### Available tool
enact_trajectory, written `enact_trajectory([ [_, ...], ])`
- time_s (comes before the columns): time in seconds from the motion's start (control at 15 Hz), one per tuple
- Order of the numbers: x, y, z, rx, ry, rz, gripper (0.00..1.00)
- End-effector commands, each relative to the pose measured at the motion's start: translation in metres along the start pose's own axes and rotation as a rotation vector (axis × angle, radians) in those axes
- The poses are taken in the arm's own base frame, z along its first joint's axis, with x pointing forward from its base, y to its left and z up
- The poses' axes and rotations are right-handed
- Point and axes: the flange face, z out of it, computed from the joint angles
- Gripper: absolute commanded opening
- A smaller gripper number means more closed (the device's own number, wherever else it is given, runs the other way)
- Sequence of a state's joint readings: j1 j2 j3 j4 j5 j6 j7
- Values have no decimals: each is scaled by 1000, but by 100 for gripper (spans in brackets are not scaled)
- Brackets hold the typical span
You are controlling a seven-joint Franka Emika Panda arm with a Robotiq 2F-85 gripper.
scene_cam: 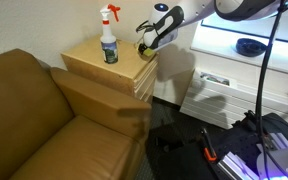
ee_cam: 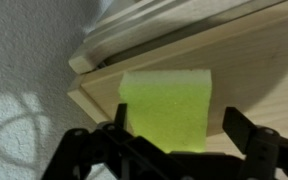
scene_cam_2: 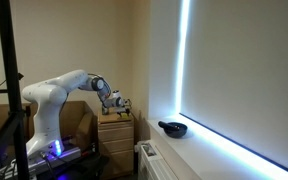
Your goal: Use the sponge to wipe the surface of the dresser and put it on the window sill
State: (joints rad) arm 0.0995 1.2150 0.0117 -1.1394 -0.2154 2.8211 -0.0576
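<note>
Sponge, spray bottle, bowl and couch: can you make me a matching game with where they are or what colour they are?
Things:
1. sponge
2. spray bottle
3. bowl
4. couch

Place or colour:
A. on the window sill
B. brown
C. upright on the dresser
D. yellow-green

Pairs: 1-D, 2-C, 3-A, 4-B

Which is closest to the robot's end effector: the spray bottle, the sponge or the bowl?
The yellow sponge: it sits right in the end effector on the dresser. The spray bottle stands apart, and the bowl is on the window sill.
</note>
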Motion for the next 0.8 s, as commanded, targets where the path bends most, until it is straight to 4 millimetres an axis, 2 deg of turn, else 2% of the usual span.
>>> enact_trajectory([
  [0.0, 1, 0, 2, -8, 1, 1, 69],
  [0.07, 0, 0, 2, -6, -2, 2, 67],
  [0.2, -1, 4, 2, -18, 0, -1, 52],
  [0.73, -9, 14, 3, -4, -66, 31, 3],
])
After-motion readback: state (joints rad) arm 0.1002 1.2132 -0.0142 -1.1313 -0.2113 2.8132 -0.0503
